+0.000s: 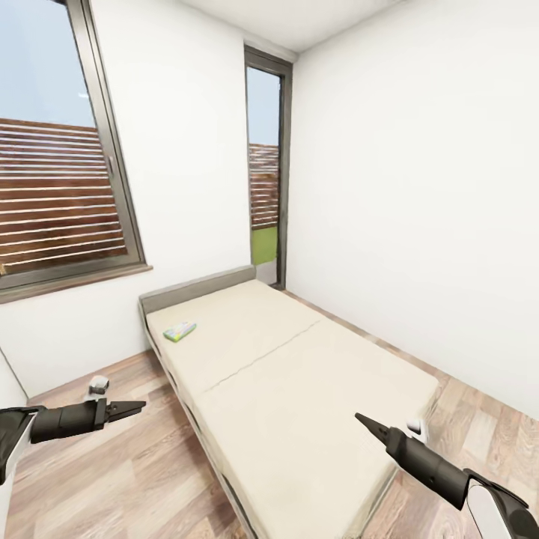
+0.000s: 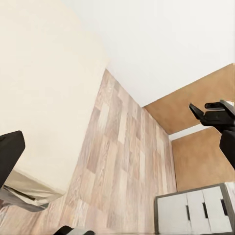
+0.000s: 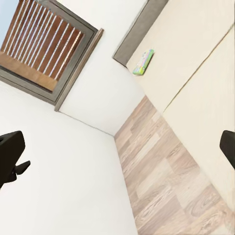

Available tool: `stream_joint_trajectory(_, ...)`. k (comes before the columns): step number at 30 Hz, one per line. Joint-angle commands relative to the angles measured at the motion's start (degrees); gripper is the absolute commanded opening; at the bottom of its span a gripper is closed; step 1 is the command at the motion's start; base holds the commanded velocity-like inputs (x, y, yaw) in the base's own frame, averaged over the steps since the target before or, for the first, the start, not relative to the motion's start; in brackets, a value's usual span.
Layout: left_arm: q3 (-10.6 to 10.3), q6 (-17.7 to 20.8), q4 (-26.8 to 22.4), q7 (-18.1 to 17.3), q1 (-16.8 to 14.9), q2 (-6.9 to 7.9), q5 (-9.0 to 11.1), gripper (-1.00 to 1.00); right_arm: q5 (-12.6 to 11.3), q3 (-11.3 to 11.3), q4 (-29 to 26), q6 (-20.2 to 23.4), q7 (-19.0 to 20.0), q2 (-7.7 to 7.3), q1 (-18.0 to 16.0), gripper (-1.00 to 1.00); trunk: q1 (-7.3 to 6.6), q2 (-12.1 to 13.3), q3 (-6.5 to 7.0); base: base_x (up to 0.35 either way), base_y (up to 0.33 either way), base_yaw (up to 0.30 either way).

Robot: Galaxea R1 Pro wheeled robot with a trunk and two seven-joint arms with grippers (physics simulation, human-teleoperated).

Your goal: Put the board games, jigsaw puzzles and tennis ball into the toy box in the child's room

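A light-blue and green board game [image 1: 180,331] lies flat near the head end of the bed [image 1: 314,389], on the cream mattress. In the right wrist view the same board game [image 3: 143,62] sits far ahead on the bed [image 3: 196,58]. My left gripper [image 1: 135,409] hovers over the floor beside the bed, pointing at it, open and empty. My right gripper [image 1: 363,421] hangs above the foot end of the mattress, open, its fingers [image 3: 11,152] spread wide around nothing. The toy box, jigsaw puzzles and tennis ball are out of view.
A large window [image 1: 52,187] and a narrow glazed door [image 1: 263,172] are in the far wall. Wood-plank floor [image 1: 97,464] runs on both sides of the bed. In the left wrist view, white drawers [image 2: 196,213] stand by a brown door [image 2: 196,103].
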Motion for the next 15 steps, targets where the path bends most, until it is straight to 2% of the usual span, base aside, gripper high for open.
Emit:
stream_joint_trajectory(1,0.1,0.6,0.0,-0.3,0.0,0.01,-0.1,1.00,-0.2,-0.1,0.0,0.4,0.1,0.00,0.0,1.00,0.02,0.0,-0.02,0.000,0.144,-0.279)
stream_joint_trajectory(5,0.1,0.6,0.0,-0.3,0.0,0.01,-0.1,1.00,-0.2,-0.1,0.0,0.4,0.1,0.01,0.0,1.00,0.02,0.0,-0.02,0.000,0.102,-0.279)
stream_joint_trajectory(15,0.1,0.6,0.0,-0.3,0.0,0.02,-0.1,1.00,-0.2,-0.1,0.0,0.4,0.1,0.00,0.0,1.00,0.02,0.0,-0.02,0.000,0.016,-0.279)
